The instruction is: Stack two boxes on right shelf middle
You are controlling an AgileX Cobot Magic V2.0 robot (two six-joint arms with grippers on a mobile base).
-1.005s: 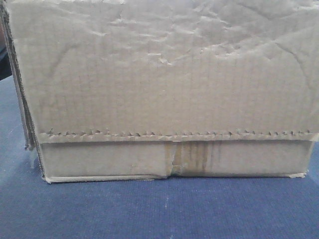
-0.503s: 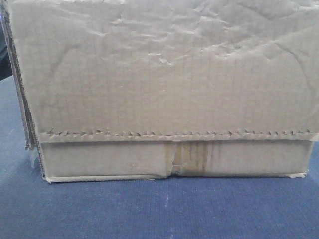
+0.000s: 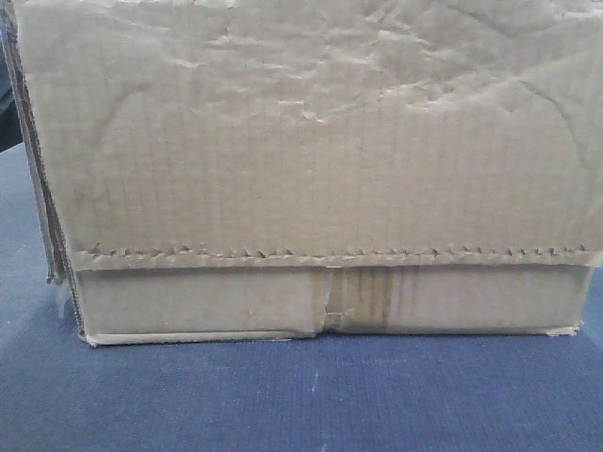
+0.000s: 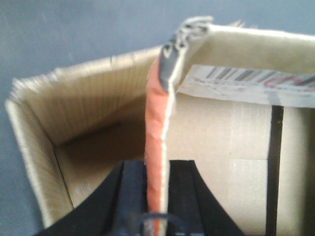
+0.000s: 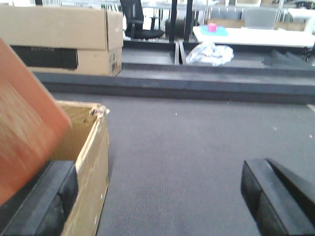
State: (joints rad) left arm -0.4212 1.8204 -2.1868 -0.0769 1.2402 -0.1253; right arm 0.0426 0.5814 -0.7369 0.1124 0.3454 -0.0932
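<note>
Cardboard carton (image 3: 301, 169) fills nearly the whole front view; it is plain brown corrugated board, wrinkled and dented across its upper face, with a zigzag-edged flap line (image 3: 320, 253) running level along it and a glossy tape strip (image 3: 363, 297) on the centre seam below. Its long axis lies left to right, broad side to the camera; it sits on a blue woven surface (image 3: 301, 395). The top edge and right end are cut off by the frame; the left corner shows frayed layered edges.

In the left wrist view the left gripper (image 4: 156, 169) is clamped on the thin, upright flap (image 4: 156, 123) of an open box (image 4: 88, 98), one black finger on each side; the flap's edge looks orange-red, its upper tip crushed and grey. The hollow inside is shadowed; a white barcode label (image 4: 246, 81) is partly cropped. Whether this box is the carton in front cannot be told.

The right gripper (image 5: 155, 172) stands wide apart and holds nothing; the box wall (image 5: 91, 162) lies just beside its left finger, and a blurred orange flap hides the corner. Grey carpet (image 5: 187, 147) stretches to a distant box (image 5: 59, 37).
</note>
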